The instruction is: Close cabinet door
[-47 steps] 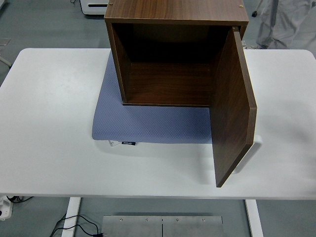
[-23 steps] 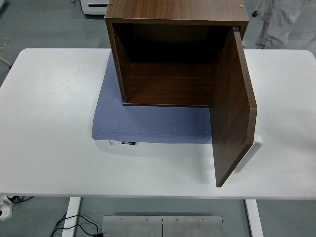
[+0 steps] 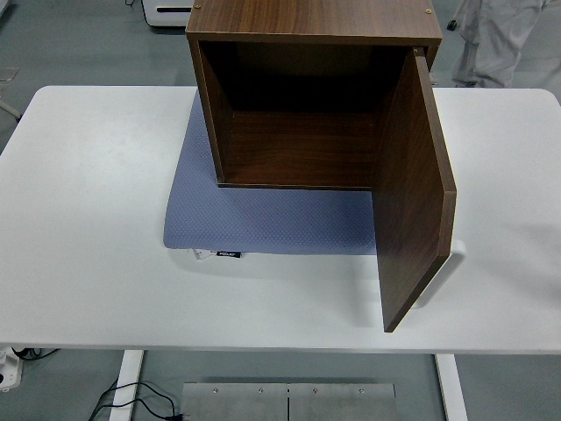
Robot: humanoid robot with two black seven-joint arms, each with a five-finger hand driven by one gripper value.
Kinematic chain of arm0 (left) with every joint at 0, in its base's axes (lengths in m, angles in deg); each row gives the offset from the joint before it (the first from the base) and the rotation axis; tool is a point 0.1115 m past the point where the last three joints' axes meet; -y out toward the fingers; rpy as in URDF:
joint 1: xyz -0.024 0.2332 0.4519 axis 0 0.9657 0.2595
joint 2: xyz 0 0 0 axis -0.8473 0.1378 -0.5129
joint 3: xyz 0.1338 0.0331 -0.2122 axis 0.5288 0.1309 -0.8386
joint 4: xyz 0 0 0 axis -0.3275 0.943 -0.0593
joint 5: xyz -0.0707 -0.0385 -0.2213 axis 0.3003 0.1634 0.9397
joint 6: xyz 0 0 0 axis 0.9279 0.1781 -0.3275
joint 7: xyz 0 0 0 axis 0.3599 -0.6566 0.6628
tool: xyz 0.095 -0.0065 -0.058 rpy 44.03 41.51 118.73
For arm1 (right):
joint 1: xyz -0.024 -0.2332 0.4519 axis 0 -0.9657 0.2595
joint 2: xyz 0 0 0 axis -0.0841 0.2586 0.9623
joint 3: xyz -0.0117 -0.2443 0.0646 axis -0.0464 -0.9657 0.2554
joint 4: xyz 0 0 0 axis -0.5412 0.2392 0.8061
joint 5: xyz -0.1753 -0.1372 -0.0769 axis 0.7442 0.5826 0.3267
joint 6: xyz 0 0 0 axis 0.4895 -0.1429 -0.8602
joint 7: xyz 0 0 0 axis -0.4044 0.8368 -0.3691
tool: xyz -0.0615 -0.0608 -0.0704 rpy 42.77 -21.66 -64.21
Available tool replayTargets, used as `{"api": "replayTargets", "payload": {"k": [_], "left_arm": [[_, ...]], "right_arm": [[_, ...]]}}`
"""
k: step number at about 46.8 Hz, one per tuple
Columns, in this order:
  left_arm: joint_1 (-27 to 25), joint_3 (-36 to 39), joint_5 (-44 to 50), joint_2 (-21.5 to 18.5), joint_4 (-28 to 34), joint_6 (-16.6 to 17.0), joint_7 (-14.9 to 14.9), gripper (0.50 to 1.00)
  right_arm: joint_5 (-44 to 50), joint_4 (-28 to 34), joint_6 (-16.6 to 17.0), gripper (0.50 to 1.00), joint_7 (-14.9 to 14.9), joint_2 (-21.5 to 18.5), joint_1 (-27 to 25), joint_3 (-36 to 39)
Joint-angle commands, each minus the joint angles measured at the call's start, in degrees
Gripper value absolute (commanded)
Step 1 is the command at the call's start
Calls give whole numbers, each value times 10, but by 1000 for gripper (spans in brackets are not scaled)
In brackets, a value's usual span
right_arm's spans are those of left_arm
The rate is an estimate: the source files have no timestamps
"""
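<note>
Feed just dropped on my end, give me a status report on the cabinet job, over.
Neither hand in view. Brown wooden cabinet on blue-grey mat; its door stands wide open, hinged right. Nothing in the door's swing path.

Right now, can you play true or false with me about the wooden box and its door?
1. The cabinet door is wide open. True.
2. The cabinet has toys inside. False: it looks empty.
3. The cabinet stands on a blue-grey mat. True.
4. The door hangs on the cabinet's left side. False: it is hinged on the right side and swings toward the table's near edge.
5. A robot hand is pushing the door. False: no robot hand is in view.
</note>
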Motion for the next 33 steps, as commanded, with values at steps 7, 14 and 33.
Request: {"api": "replayTargets", "payload": {"k": [7, 14, 33], "left_arm": [[0, 0, 0, 0, 0, 0, 0, 1000], [0, 0, 0, 0, 0, 0, 0, 1000], [0, 0, 0, 0, 0, 0, 0, 1000]], "right_arm": [[1, -4, 34, 1000, -31, 7, -29, 0], [21, -15, 45, 1000, -31, 6, -52, 0], [68, -82, 46, 1000, -31, 5, -87, 0]]}}
